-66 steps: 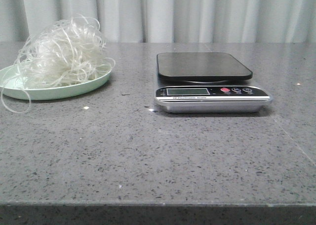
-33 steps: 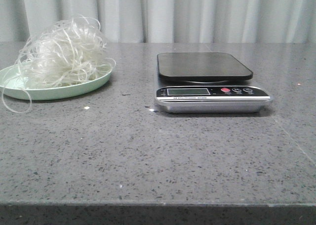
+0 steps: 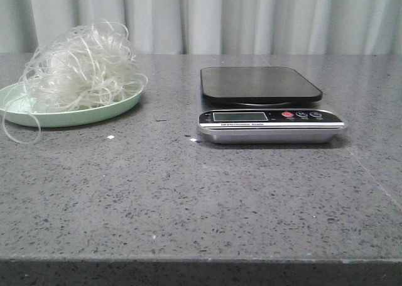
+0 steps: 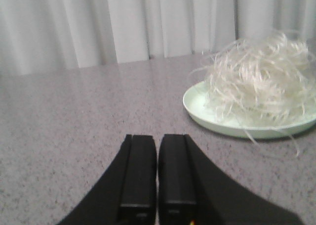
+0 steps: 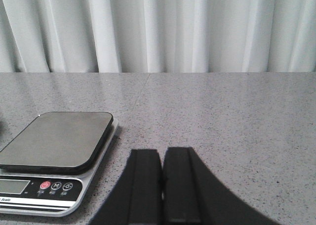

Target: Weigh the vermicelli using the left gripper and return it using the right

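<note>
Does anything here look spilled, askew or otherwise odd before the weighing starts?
Slightly. A few strands of the fluffy whitish vermicelli tangle loop over the rim of the pale green plate onto the grey speckled table, and a small pale crumb lies nearby. The silver scale sits square, platform bare.

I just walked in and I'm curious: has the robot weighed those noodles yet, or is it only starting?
Only starting, it seems. The vermicelli sits on the pale green plate; the scale has a bare platform. The left gripper and right gripper are shut on nothing. Lifting, weighing and returning remain.
</note>
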{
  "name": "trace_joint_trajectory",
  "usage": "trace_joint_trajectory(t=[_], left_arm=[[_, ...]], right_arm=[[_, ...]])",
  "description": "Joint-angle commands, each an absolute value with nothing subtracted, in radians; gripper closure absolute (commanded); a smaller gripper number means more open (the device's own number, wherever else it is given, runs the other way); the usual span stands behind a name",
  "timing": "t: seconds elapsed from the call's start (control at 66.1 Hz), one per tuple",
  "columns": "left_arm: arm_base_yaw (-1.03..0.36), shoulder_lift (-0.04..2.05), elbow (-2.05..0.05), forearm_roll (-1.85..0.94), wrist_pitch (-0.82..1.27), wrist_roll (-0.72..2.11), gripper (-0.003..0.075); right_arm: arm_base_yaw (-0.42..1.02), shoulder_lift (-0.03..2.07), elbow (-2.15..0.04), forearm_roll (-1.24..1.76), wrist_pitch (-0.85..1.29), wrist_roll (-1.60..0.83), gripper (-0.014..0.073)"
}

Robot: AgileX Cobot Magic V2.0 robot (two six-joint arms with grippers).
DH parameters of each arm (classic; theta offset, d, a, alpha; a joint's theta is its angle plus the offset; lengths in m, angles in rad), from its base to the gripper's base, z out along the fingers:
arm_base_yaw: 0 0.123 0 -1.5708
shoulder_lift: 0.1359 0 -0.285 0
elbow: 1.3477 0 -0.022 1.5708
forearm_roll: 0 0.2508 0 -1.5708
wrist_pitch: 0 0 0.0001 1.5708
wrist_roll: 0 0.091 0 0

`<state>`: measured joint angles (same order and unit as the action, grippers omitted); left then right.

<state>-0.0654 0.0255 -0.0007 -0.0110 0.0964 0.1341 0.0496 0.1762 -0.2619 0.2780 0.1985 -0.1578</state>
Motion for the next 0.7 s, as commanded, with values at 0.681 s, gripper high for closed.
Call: trace_joint_trajectory(t=[0.681], left_arm=[[-0.062, 0.029, 0.009, -0.01, 0.055, 0.128, 0.0584]], right_arm=[[0.046, 0.185, -0.287, 0.272, 0.121, -0.161, 0.0442]])
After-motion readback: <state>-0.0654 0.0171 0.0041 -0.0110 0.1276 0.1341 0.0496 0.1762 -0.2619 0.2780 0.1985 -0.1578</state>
